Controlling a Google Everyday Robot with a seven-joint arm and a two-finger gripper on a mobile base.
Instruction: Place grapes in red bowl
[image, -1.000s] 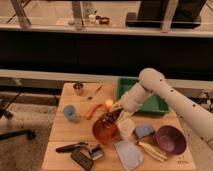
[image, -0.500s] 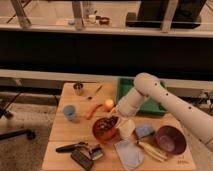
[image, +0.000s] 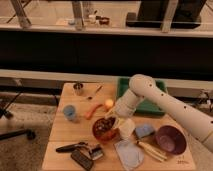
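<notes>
The red bowl (image: 103, 131) stands on the wooden table (image: 75, 131), left of the white cup (image: 126, 128). The dark grapes (image: 105, 123) lie inside the bowl. My gripper (image: 112, 114) hangs at the end of the white arm (image: 150, 95), just above the bowl's far right rim and over the grapes. The arm reaches in from the right.
A dark purple bowl (image: 170, 140) sits at the right front. A green tray (image: 149, 102) lies behind the arm. An orange carrot piece (image: 93, 110), a blue cup (image: 70, 113), a metal cup (image: 78, 88), a blue sponge (image: 144, 131), a cloth (image: 129, 153) and black tools (image: 80, 151) lie around.
The gripper has come down over the red bowl, and the grapes now lie in the bowl beneath it.
</notes>
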